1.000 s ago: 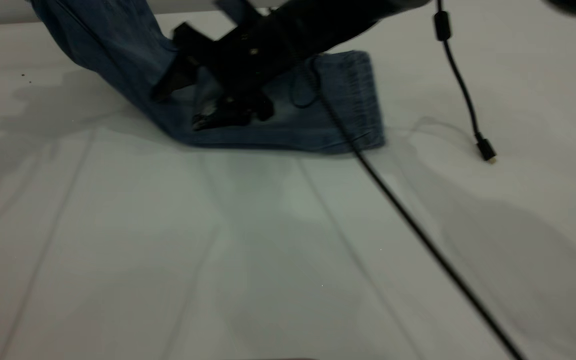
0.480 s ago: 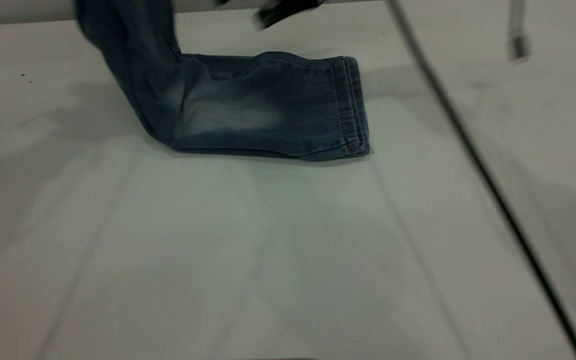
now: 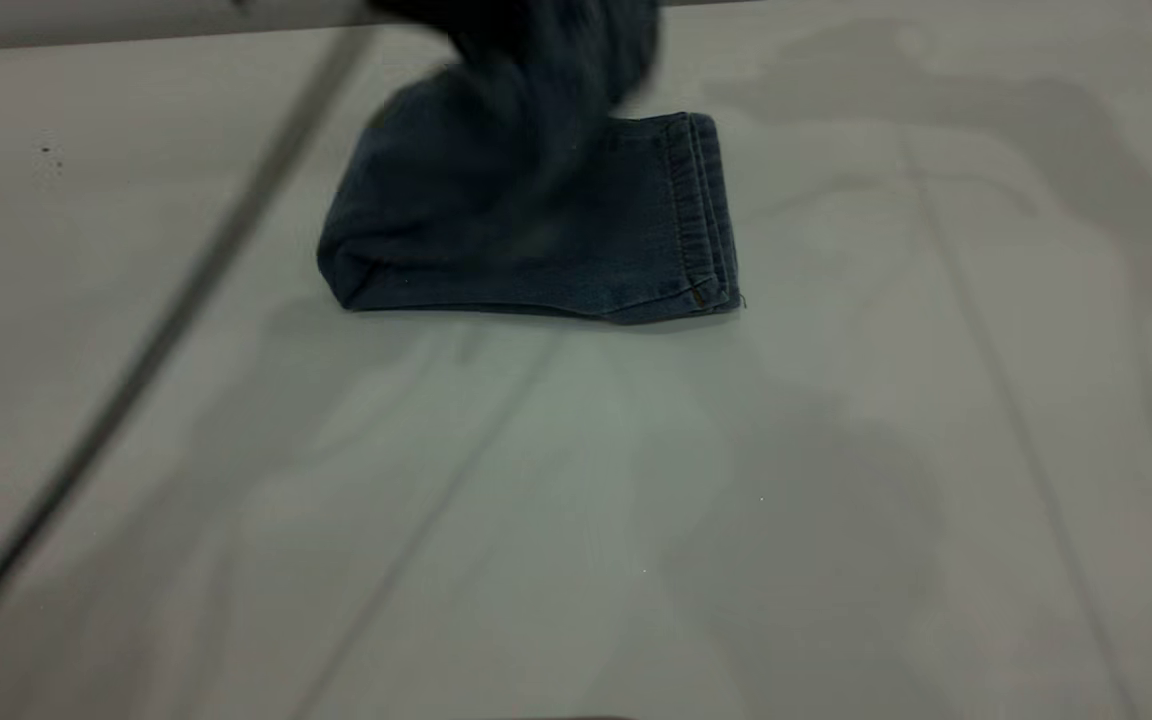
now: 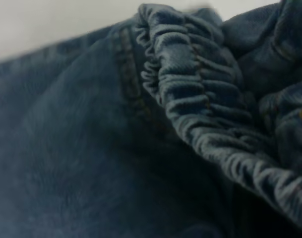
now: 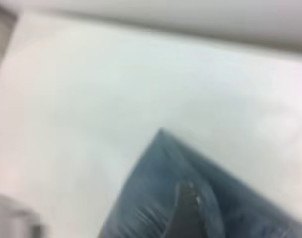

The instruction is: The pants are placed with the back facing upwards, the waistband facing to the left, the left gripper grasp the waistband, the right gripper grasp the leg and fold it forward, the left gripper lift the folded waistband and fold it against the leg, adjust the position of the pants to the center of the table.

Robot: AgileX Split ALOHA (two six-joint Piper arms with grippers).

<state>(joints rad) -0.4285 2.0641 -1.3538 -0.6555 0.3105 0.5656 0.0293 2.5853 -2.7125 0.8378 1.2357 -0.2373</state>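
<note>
Folded blue denim pants lying on the white surface near its far edge, ruched waistband bunched close to the left wrist camera, left claw nearly closed, can't tell the right claw's state

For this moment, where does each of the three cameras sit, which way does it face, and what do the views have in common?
Exterior view: outside the rig, looking down across the table at the folded pants; no gripper shows clearly.
Left wrist view: on the left arm, pressed close to the gathered waistband; no fingers show.
Right wrist view: on the right arm, above the table, facing a corner of the pants; blurred gripper fingers show at the bottom.
Shared: all three show the pants.
</note>
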